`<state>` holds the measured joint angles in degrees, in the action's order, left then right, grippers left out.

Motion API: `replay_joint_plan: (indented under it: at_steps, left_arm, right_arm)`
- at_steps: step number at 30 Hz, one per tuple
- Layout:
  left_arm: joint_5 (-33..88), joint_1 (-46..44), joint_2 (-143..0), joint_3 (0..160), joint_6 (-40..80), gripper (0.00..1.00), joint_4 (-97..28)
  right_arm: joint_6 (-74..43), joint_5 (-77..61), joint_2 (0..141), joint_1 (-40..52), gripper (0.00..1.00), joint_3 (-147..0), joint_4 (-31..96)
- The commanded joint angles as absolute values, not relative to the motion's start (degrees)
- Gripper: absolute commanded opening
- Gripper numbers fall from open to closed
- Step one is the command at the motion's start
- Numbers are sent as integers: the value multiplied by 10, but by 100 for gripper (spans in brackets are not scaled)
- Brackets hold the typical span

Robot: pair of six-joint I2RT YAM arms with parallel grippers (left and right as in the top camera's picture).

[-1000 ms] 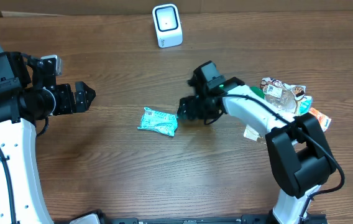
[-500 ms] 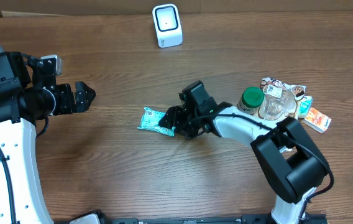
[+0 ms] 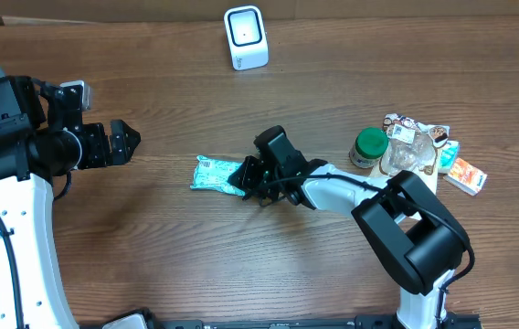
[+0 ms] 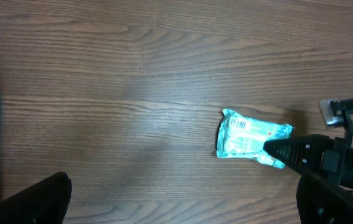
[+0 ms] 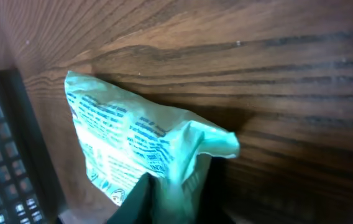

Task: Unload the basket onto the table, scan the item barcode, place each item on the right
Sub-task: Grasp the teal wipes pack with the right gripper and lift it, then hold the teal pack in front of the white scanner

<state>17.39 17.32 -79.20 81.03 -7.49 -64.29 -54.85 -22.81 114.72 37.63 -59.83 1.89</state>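
One end of the crinkly teal plastic packet is pinched between the nearly closed jaws of the black right gripper; the rest is spread past its tips.

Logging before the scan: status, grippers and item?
Right gripper shut on edge of teal packet. Left gripper open, empty. Nothing between packet and white scanner.

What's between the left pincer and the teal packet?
Nothing. In the overhead view, only bare wooden table runs from the left pincer to the teal packet.
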Motion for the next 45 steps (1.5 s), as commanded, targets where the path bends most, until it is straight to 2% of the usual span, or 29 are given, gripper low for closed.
replay_joint_plan:
  at_steps: [1,8,13,19,24,29,41,45]
  left_arm:
    - [174,171,-791,814,-83,100,-642]
    - [174,171,-791,814,-83,100,-642]
    - [174,171,-791,814,-83,100,-643]
    - [174,171,-791,814,-83,100,-642]
    - [174,171,-791,814,-83,100,-643]
    - [174,171,-791,814,-83,100,-643]
    - [174,171,-791,814,-83,100,-642]
    - [174,171,-791,814,-83,100,-642]
  right_arm:
    - [-489,-261,1186,349,8,-588,38]
    - [-361,-506,1088,262,4,-605,43]
    - [-308,-556,971,206,4,-605,79]
    - [-259,-530,827,154,4,-605,154]
    - [-185,-450,740,146,4,-626,282]
    - [-147,-451,720,146,4,-680,374]
    - [-170,-443,721,161,4,-695,382]
    - [-174,-395,743,161,4,-755,435]
